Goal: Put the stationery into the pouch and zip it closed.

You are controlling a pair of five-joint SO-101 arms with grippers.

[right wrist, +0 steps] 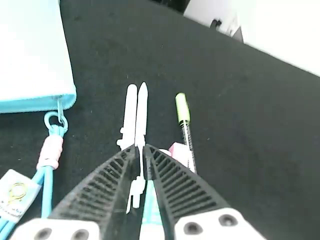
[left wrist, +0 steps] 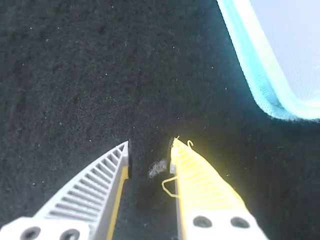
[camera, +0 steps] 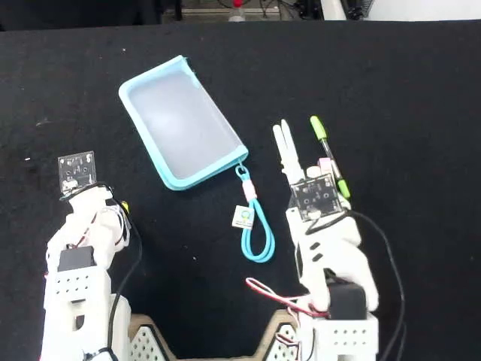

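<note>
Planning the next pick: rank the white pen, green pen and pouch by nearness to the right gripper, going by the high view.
1. white pen: between the right gripper's fingers.
2. green pen: just beside it, on its right.
3. pouch: farthest, off to its left.

**Even top light, pale things run hot**

The room is lit from overhead, fairly bright, with no hard shadows on the table. The matte black tablecloth [camera: 406, 90] soaks up the light and reads nearly flat. The frosted translucent pouch with teal trim [camera: 180, 120] carries a soft white sheen across its face. From the left wrist it glows pale, close to washed out. The white surface [right wrist: 280, 30] past the table's far edge is blown out. On the left gripper [left wrist: 150, 145], the yellow finger [left wrist: 200, 185] is strongly lit and the grey one is duller. The cloth is darkest between them. Two white pens [right wrist: 136, 110] glare against the cloth.
</note>
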